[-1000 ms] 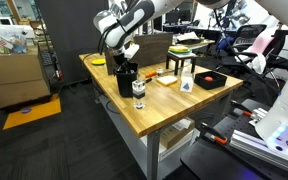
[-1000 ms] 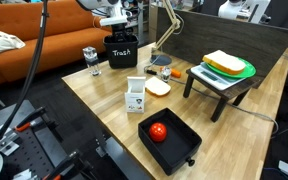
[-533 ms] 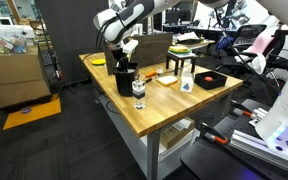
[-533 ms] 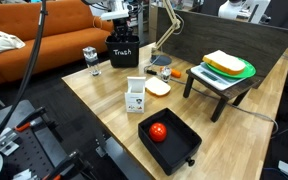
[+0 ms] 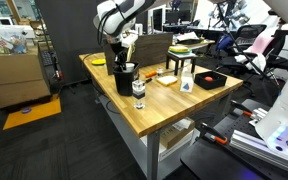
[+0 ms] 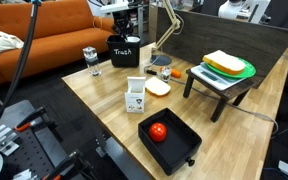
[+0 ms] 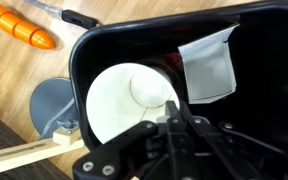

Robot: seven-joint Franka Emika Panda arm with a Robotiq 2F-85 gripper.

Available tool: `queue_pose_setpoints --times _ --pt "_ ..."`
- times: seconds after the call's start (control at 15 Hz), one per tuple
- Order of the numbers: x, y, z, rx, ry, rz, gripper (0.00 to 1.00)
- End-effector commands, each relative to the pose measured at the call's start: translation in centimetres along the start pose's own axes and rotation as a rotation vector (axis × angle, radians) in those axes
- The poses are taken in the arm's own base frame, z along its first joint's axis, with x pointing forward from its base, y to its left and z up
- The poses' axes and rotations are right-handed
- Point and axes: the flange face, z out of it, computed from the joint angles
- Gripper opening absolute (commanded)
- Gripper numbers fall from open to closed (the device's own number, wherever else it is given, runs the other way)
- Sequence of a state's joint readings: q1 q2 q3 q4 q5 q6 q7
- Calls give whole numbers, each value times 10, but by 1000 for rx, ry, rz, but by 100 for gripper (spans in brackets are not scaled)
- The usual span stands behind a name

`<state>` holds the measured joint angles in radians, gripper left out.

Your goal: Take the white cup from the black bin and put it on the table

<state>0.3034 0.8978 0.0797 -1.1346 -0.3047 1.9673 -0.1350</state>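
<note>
Gripper [image 7: 174,106] over black bin [image 7: 266,70], fingers drawn close together on rim of white cup [image 7: 119,100]. Fingertips blend into dark housing, so grip hard to confirm. Cup sits within bin mouth, base hidden. Bin stands on table [image 5: 159,112]. In both exterior views cup visible. Gripper higher than a second ago.

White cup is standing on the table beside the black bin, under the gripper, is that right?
Not quite. The white cup is not on the table beside the black bin; it is inside the bin, under the gripper. The wrist view shows it ringed by the bin's black walls.
</note>
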Motion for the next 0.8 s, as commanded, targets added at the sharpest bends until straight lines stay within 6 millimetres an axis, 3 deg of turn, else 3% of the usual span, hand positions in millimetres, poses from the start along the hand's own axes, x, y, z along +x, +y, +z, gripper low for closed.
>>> queue_pose_setpoints --times 0.0,0.4,0.73 --pt "-13 4 -18 1 2 34 1" --pt "-34 22 -35 -3 40 303 1" --pt "-46 26 -60 -23 96 487 1"
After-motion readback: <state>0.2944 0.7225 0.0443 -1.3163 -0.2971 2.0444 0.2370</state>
